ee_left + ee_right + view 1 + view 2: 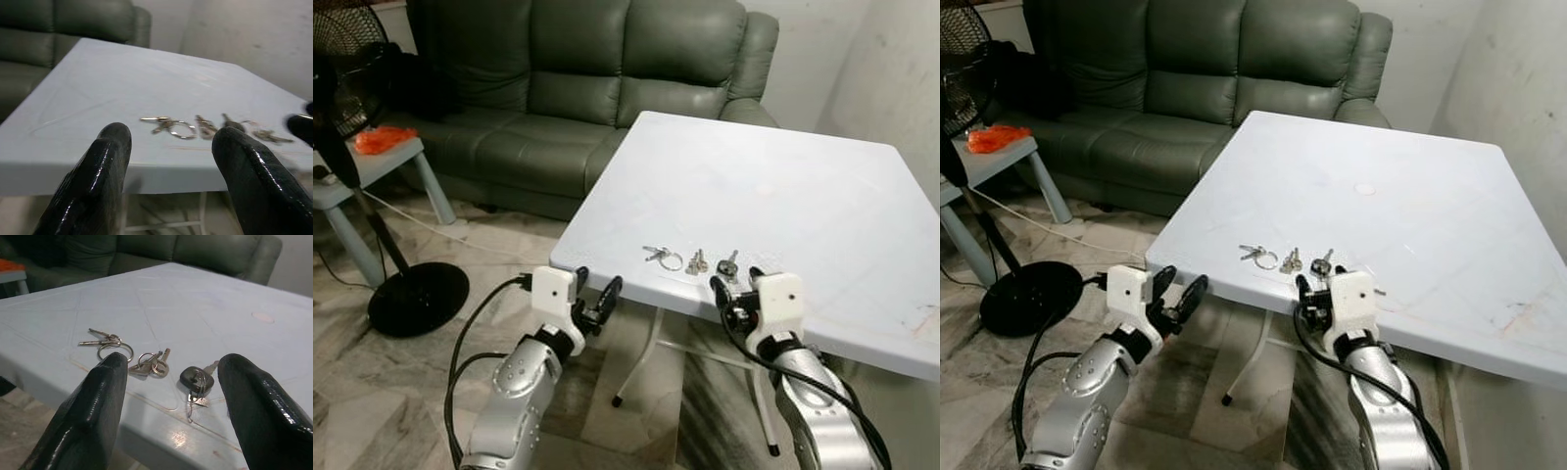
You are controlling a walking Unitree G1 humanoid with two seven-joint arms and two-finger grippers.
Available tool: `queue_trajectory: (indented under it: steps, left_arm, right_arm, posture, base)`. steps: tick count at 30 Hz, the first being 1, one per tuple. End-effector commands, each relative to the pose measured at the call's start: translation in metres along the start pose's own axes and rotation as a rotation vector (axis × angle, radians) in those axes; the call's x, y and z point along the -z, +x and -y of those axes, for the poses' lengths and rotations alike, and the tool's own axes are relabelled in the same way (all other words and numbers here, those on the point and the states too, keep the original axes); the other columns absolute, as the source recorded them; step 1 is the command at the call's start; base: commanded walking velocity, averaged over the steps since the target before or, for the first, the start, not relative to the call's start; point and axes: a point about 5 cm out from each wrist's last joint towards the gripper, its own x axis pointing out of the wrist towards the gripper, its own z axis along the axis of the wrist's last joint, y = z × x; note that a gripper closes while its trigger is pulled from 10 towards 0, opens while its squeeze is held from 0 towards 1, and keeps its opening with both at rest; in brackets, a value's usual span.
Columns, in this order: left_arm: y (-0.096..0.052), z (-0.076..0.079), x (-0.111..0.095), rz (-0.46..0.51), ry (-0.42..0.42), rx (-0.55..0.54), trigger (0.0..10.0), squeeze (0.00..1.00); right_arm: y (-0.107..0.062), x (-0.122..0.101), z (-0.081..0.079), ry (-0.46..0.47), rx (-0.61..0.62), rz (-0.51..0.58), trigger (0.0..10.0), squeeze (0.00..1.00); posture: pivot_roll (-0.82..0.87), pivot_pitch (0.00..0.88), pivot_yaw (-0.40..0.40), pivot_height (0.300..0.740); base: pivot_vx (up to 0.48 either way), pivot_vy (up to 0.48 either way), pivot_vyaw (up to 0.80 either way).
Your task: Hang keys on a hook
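White plastic table [822, 196] carries four key sets near its front edge: from the left, a ring set [663, 256], a middle bunch [697, 262], a black-headed key [728, 263] and another set. The left gripper [590, 303] hovers just off the table's corner, fingers spread and empty. The right gripper [171, 396] sits at the edge just before the black-headed key, fingers parted and holding nothing, with the keys framed between them.

To do the pickup well, the right gripper should probably go in low and level and pinch the thick black head, since flat blades will slip. No hook can be made out here, so it must be found after the grasp.

Around: fan [352, 108] and side table [372, 162] at left, sofa [597, 78] behind, wall [901, 69] at right. Nothing blocks the reach.
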Motion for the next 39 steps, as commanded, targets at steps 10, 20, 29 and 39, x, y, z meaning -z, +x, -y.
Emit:
queue_trajectory:
  steps: [10, 20, 29, 39]
  left_arm:
    - [-0.017, 0.018, -0.010, -0.023, 0.016, 0.094, 10.0, 0.00]
    - [-0.029, 0.025, -0.014, -0.044, 0.002, 0.099, 10.0, 0.00]
    - [-0.037, 0.027, -0.015, -0.076, -0.015, 0.097, 10.0, 0.00]
    - [-0.040, 0.029, -0.016, -0.089, -0.028, 0.089, 10.0, 0.00]
  right_arm:
    - [0.025, -0.015, -0.020, 0.084, 0.058, -0.039, 10.0, 0.00]
    - [0.039, -0.025, -0.026, 0.113, 0.111, -0.033, 10.0, 0.00]
    - [0.050, -0.034, -0.014, 0.143, 0.247, -0.014, 10.0, 0.00]
    - [0.054, -0.035, -0.006, 0.145, 0.264, -0.017, 10.0, 0.00]
  posture:
    - [0.06, 0.138, -0.028, 0.740]
    - [0.08, 0.194, -0.030, 0.740]
    - [0.09, 0.231, -0.030, 0.740]
    - [0.10, 0.249, -0.034, 0.740]
  base:
    - [0.000, 0.000, 0.00]
    - [0.000, 0.000, 0.00]
    - [0.000, 0.000, 0.00]
    - [0.000, 0.000, 0.00]
